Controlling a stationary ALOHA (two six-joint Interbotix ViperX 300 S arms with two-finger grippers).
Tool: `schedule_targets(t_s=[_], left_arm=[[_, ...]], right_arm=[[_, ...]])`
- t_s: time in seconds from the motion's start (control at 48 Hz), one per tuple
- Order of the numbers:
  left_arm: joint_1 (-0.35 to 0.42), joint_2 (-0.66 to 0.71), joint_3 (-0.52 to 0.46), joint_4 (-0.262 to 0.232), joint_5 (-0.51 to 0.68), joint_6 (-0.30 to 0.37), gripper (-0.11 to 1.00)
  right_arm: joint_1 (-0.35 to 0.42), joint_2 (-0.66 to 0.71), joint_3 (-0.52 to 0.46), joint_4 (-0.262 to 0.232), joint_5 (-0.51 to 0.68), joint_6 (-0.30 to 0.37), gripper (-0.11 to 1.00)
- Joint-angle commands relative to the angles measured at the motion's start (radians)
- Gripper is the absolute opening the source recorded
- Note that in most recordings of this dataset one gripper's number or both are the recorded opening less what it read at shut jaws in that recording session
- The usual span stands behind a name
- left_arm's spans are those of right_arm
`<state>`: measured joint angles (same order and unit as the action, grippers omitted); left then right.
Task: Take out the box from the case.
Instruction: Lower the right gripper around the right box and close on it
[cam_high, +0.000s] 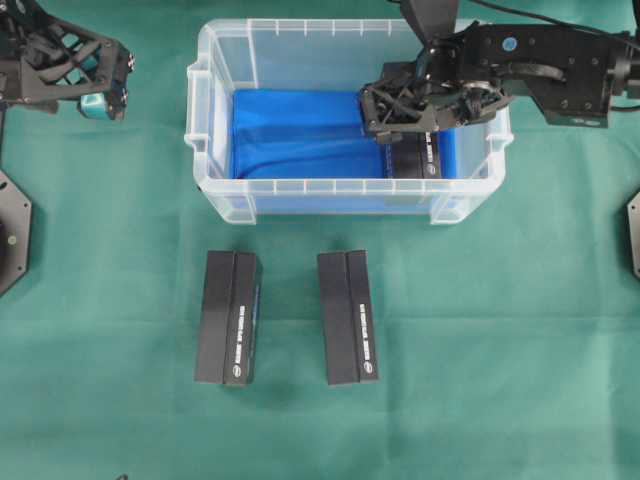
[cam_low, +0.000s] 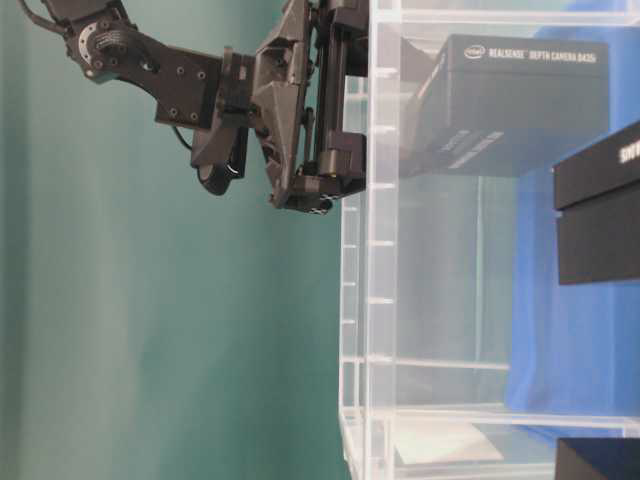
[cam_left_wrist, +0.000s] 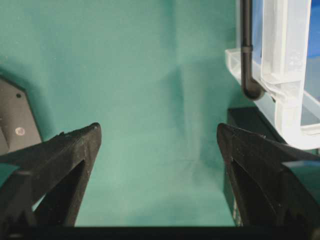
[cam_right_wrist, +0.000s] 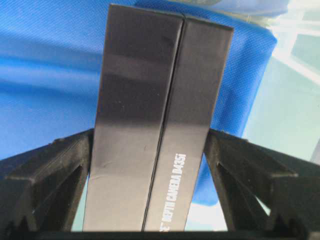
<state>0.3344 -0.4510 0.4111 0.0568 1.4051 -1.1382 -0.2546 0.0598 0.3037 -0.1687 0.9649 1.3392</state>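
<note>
Your right gripper straddles the black camera box, fingers spread beside its long sides. It lies on the case's blue cloth. Rigid, smooth cardboard, probably light: pinch mid-length. Left gripper spread, empty.

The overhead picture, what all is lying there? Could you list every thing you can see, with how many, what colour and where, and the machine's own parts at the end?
case: one, clear plastic, at the back middle of the table.
blue cloth: one, blue, lining the bottom of the case.
box in the case: one, black, at the right end of the case, between the fingers of the right hand.
boxes on the table: two, black with white lettering, side by side in front of the case.
table cover: one, green, under everything.
left hand: one, black, open, at the far left, away from the case, holding nothing.
right hand: one, black, reaching into the case, fingers either side of the box.
</note>
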Motion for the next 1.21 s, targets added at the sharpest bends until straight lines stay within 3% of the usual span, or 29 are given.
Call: schedule_targets(t_s=[0.0, 0.229, 0.355, 0.813, 1.189], left_arm=[[-0.003, -0.006, -0.012, 0.0, -0.003, 0.002, 0.98], [-0.006, -0.011, -0.009, 0.0, -0.003, 0.0, 0.98], [-0.008, -0.011, -0.009, 0.0, -0.003, 0.0, 0.98], [-0.008, -0.012, -0.008, 0.0, -0.003, 0.0, 0.98], [-0.008, -0.012, -0.008, 0.0, -0.003, 0.003, 0.98]], right_arm=[[-0.005, -0.002, 0.008, 0.003, 0.0, 0.002, 0.92], [-0.005, 0.002, -0.005, 0.003, 0.005, 0.015, 0.88], [-0.003, 0.003, -0.021, 0.005, 0.012, 0.021, 0.65], [0.005, 0.012, -0.063, 0.002, 0.078, 0.025, 0.65], [0.008, 0.011, -0.077, 0.0, 0.11, 0.067, 0.65]])
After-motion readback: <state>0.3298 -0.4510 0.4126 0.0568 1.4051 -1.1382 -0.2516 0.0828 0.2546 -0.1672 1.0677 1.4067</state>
